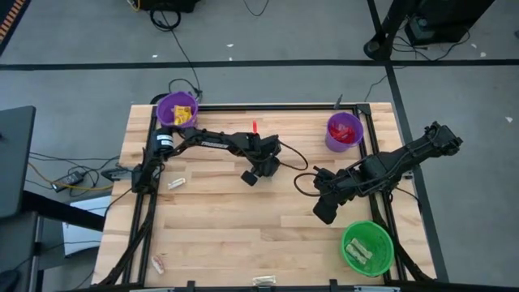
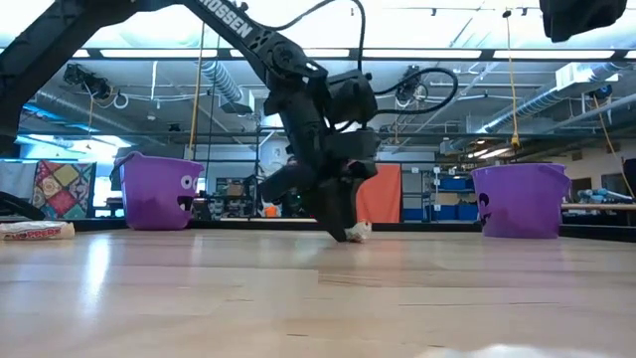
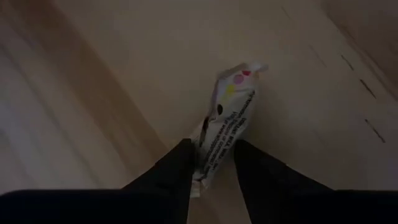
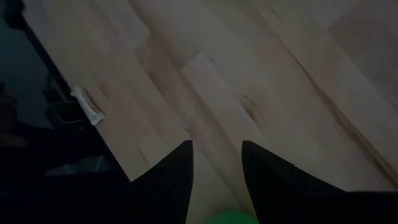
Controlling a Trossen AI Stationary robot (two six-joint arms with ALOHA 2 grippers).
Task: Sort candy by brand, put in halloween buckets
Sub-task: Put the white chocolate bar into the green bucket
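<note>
only "rossen" reads, in white letters on the left arm [image 2: 234, 28].

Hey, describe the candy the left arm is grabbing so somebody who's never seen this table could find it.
Start at the purple bucket holding yellow candy, then follow the left arm to its claw near the table's middle. Between its fingers sits a white wrapper with coloured dots; unlike the other loose pieces, it's about to be gripped.

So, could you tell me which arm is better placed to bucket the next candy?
Left. Its hand is already down at mid-table, fingers part open around a white wrapped candy. The right hand hangs open and empty over bare wood beside the green bucket.
</note>
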